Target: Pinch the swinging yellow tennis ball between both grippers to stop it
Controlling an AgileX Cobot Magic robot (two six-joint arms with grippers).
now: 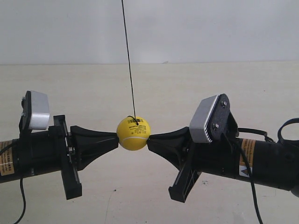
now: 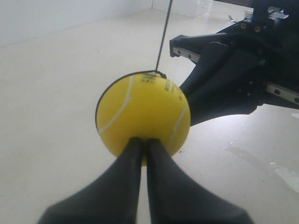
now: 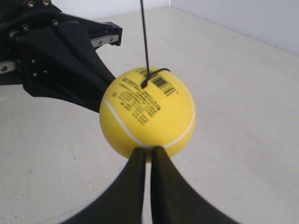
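Yellow tennis ball [image 1: 133,133] sits dead centre of the exterior frame on its black cord [image 1: 130,60], pinched between my left gripper [image 2: 144,142] and right gripper [image 3: 148,150], both with fingers closed to a narrow point. Pinch looks done; next I'd just hold even pressure.

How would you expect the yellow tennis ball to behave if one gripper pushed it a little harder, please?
The yellow tennis ball is round, so it may slip sideways off the narrow closed tips of the left gripper and right gripper. Hanging on a thin cord, it is probably light and would likely swing if freed.
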